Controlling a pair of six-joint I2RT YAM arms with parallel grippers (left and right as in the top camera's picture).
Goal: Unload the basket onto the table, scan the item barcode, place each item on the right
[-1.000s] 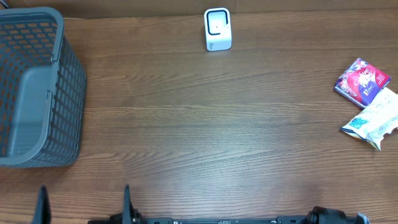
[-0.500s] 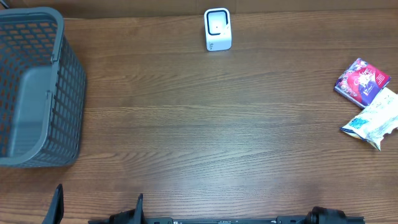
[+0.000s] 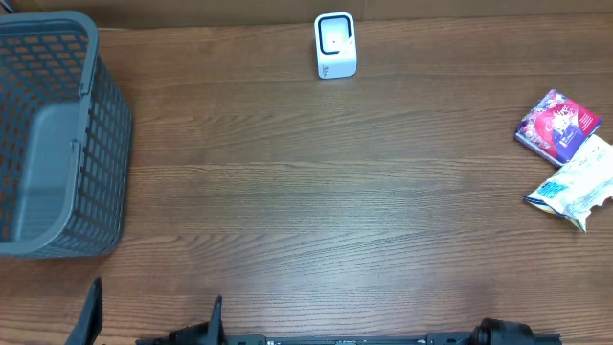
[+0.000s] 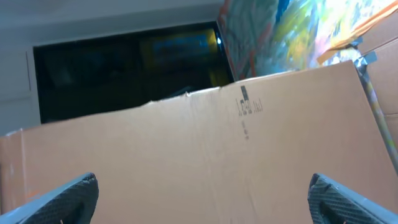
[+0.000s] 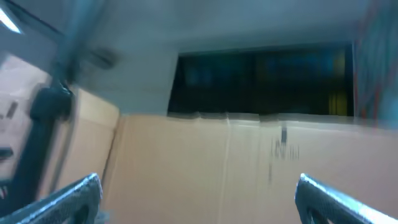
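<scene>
Much of both arms is cut off from us: in the overhead view only two thin dark fingers (image 3: 91, 321) of the left gripper (image 3: 153, 321) rise over the near edge of the brown wooden table (image 3: 306, 192), and of the right arm we see just a dark lump at the near right edge. Both wrist cameras look up and away from the table at a brown cardboard wall (image 4: 199, 162) (the right one is blurred). In each, the carbon-weave fingertips (image 4: 74, 196) sit in the bottom corners, so the left gripper and the right gripper (image 5: 202, 202) stand spread wide with nothing between the jaws. The purple and red printed packet (image 3: 558, 124) lies at the right edge of the table, and the white and blue crinkled bag (image 3: 575, 187) touches its near side; we cannot make out a barcode on either. Both lie well apart from the right gripper and across the table from the left one. The small white barcode scanner (image 3: 335, 45) stands midway along the far edge, and the grey plastic lattice basket (image 3: 57, 134) sits at the far left.
</scene>
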